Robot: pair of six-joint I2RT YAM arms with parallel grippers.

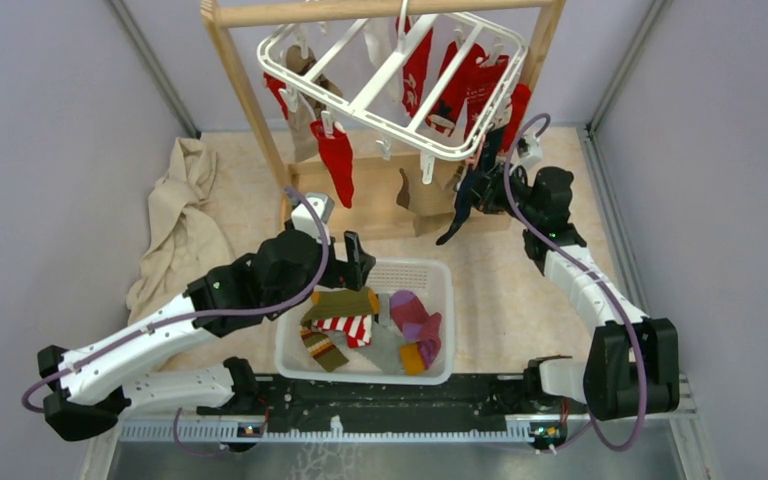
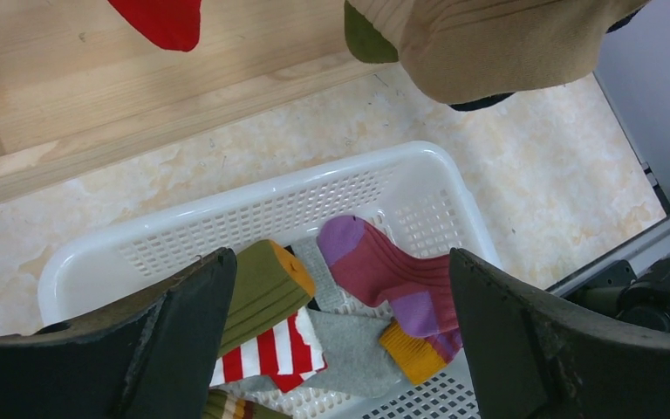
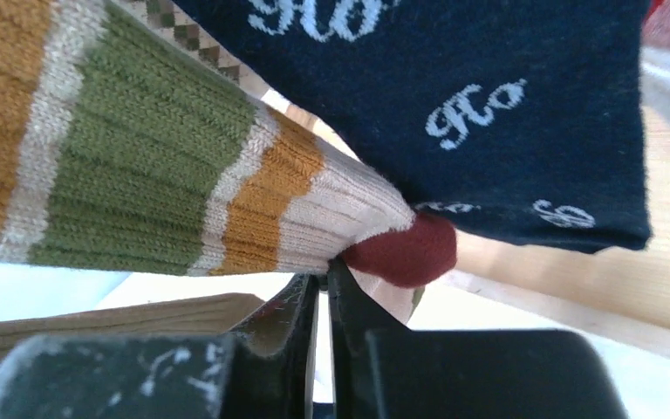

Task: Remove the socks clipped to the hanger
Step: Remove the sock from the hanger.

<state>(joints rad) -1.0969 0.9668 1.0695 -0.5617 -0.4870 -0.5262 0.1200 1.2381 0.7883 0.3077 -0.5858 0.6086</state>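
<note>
Mid-task: several socks [image 1: 338, 160] hang clipped on hanger [image 1: 380, 85]; others lie in basket [image 2: 253, 188]. Left gripper [image 2: 342, 262] wide open, empty, above basket. Right gripper [image 3: 323, 284] fingers narrow, pinching striped sock [image 3: 140, 175] at toe, under hanger's right corner. Next move likely: steady downward pull to free sock from clip.

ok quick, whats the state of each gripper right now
left gripper: open, holding nothing
right gripper: closed on the striped sock

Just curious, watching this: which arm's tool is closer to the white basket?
Left. The left tool hangs open just over the far rim of the basket; the right tool is farther back under the hanger, pinching a striped sock.
</note>
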